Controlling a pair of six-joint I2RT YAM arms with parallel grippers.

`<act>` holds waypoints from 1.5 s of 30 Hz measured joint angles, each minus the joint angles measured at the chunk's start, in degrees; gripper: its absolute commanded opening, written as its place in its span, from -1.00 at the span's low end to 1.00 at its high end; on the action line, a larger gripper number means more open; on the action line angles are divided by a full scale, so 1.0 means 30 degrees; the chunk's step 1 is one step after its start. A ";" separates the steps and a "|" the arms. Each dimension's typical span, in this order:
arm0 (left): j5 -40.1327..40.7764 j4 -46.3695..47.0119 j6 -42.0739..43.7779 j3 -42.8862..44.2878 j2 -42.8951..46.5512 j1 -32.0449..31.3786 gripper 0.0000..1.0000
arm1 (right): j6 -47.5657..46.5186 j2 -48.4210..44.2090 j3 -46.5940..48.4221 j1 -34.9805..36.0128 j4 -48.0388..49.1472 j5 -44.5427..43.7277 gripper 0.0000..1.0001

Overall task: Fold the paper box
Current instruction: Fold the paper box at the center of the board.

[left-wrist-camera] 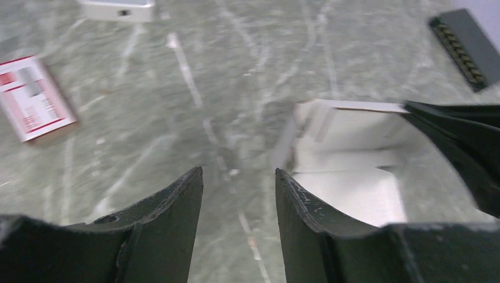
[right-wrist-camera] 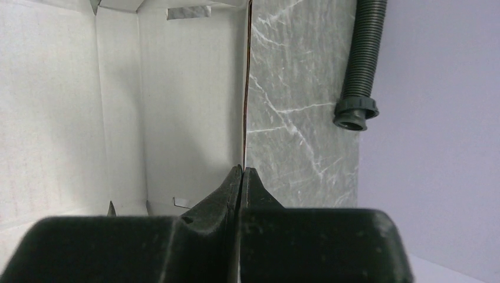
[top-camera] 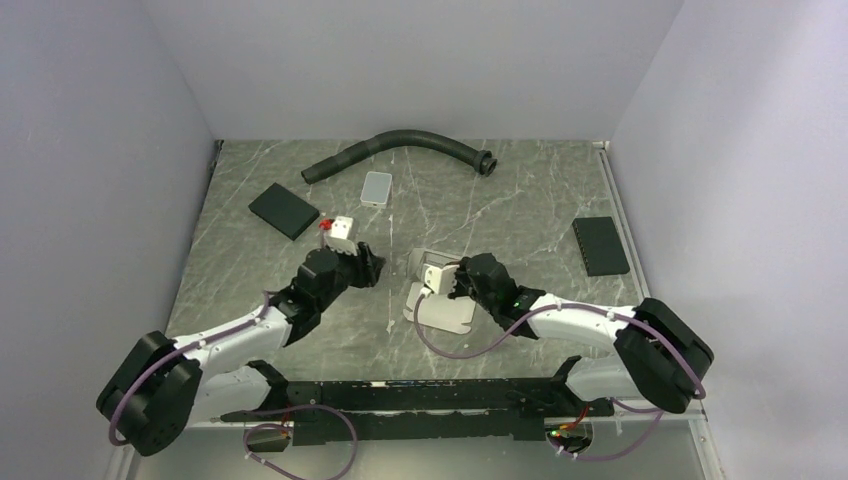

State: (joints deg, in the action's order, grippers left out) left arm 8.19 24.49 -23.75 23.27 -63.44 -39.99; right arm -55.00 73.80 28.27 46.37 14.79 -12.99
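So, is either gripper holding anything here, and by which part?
The right gripper pinches the paper box by the edge of one raised side panel. The left gripper is open, holding nothing.

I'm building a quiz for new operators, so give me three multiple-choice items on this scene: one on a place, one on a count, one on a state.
1. Where does the hose lie? A) at the far edge of the table B) at its near edge C) on the floor
2. How many black flat pads lie on the table? A) one B) two C) four
3. What state is the right pincer in? A) wide open B) shut on a wall of the paper box C) shut on the hose
Answers: 1 A, it curves by the back wall; 2 B, one left, one right; 3 B, its wrist view shows cardboard pinched between shut jaws.
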 measured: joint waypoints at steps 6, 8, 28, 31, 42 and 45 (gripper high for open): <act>-0.1581 0.0168 0.0007 -0.0255 -0.1515 0.2608 -0.06 | -0.1341 0.0117 -0.1180 0.0838 0.2805 -0.1428 -1.00; -0.2455 0.0459 0.0189 -0.0058 -0.2820 0.2820 -0.07 | -0.1770 0.0328 -0.1515 0.0969 0.3606 -0.1734 -1.00; -0.7599 0.8087 0.5268 0.1209 -1.0149 0.3075 -0.02 | -0.5559 0.2149 -0.4707 0.1494 1.1125 -0.2004 -1.00; -0.8094 0.9333 0.5989 0.0991 -1.0652 0.3075 -0.02 | -0.6135 0.2951 -0.5020 0.1588 1.2823 -0.2011 -1.00; -0.9063 1.2728 0.8196 0.0328 -1.2072 0.3075 -0.05 | -0.8582 0.6987 -0.6091 0.2004 1.9475 -0.2157 -1.00; -0.9406 1.3529 0.8597 0.0029 -1.2349 0.3089 -0.05 | -0.8845 0.7431 -0.6171 0.2018 2.0254 -0.2157 -1.00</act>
State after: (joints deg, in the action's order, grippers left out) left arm -20.03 65.08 2.04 23.35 -100.49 -30.72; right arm -81.54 96.09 9.76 52.42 75.55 -19.46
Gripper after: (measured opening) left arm 0.479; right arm 0.017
